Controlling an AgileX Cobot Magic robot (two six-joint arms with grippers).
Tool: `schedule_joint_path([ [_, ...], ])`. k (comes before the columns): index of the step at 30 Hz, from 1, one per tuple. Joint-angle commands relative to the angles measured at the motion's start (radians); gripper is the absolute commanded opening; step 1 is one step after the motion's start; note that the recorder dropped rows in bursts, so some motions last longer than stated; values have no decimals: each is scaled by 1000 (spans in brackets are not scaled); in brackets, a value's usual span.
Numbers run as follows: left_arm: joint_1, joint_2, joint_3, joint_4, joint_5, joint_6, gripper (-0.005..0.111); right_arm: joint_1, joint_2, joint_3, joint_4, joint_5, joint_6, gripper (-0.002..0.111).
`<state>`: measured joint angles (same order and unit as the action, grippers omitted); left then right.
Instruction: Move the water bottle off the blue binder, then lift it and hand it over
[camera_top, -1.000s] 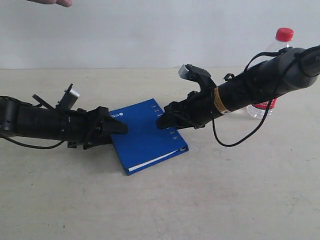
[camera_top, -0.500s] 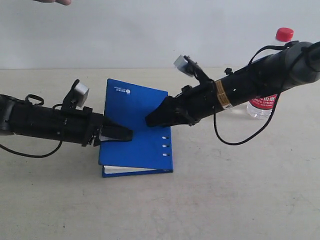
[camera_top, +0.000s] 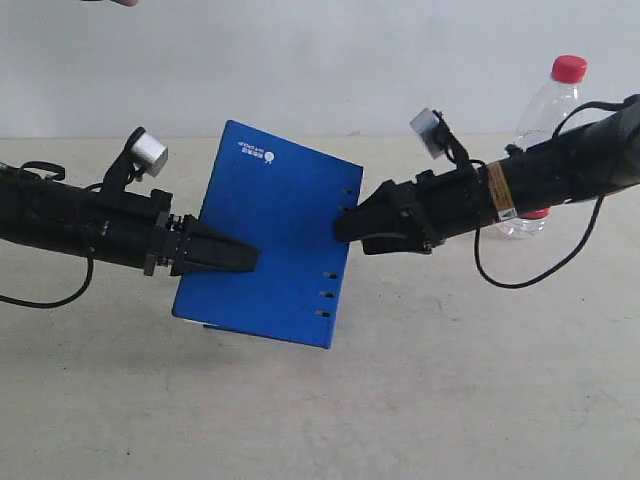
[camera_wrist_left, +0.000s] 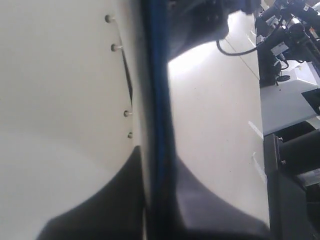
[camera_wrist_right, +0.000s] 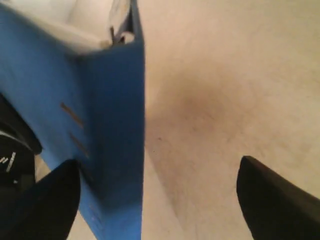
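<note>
The blue binder (camera_top: 270, 240) hangs tilted above the table, its slotted edge facing right. My left gripper (camera_top: 245, 260) is shut on its left edge; the left wrist view shows the binder (camera_wrist_left: 159, 100) edge-on, clamped in the left gripper (camera_wrist_left: 157, 155). At the slotted edge, my right gripper (camera_top: 345, 225) is open. In the right wrist view the binder (camera_wrist_right: 105, 110) sits beside one finger of the wide-spread right gripper (camera_wrist_right: 159, 161). The water bottle (camera_top: 550, 110), clear with a red cap, stands upright on the table behind my right arm.
The beige table (camera_top: 420, 400) runs to a pale back wall. Part of a person's hand (camera_top: 118, 2) shows at the top left edge. In the left wrist view, black equipment (camera_wrist_left: 290, 150) stands beyond the table edge.
The binder has been raised from lying on the table to tilted in the air, held by my left gripper. My right gripper has drawn back to the right, to the slotted edge.
</note>
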<state>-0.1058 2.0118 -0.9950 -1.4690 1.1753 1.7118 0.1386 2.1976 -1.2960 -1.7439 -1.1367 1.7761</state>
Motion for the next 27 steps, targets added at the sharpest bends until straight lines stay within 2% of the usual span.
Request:
schedule_joint_path([
  [1, 2, -19, 4, -13, 46, 9, 4, 71, 19, -4, 0, -2, -165, 75],
  [5, 2, -19, 4, -13, 46, 9, 4, 148, 24, -4, 28, 2, -283, 74],
  [7, 2, -19, 4, -13, 46, 9, 4, 175, 24, -4, 34, 5, -298, 67],
  [12, 2, -17, 4, -2, 42, -40, 4, 210, 24, -4, 37, 4, -353, 27],
  [13, 2, -17, 4, 32, -57, -60, 6, 210, 24, -4, 37, 4, -353, 9],
  [14, 2, -17, 4, 60, -110, -60, 9, 210, 24, -4, 37, 4, -353, 0],
  [16, 2, -17, 4, 105, -192, -60, 22, 209, 24, -4, 37, 4, -353, 0],
  [21, 2, -17, 4, 72, -280, -63, 72, 209, 24, -4, 37, 27, -354, 0],
  [22, 2, -17, 4, 51, -301, -73, 78, 209, 24, -4, 37, 37, -354, 0],
  [24, 4, -17, 4, 14, -382, -112, 80, 209, 24, -4, 33, 56, -340, 0],
  [27, 6, -29, 4, -17, -597, -154, 69, 209, 24, -4, 22, 64, -338, 0],
])
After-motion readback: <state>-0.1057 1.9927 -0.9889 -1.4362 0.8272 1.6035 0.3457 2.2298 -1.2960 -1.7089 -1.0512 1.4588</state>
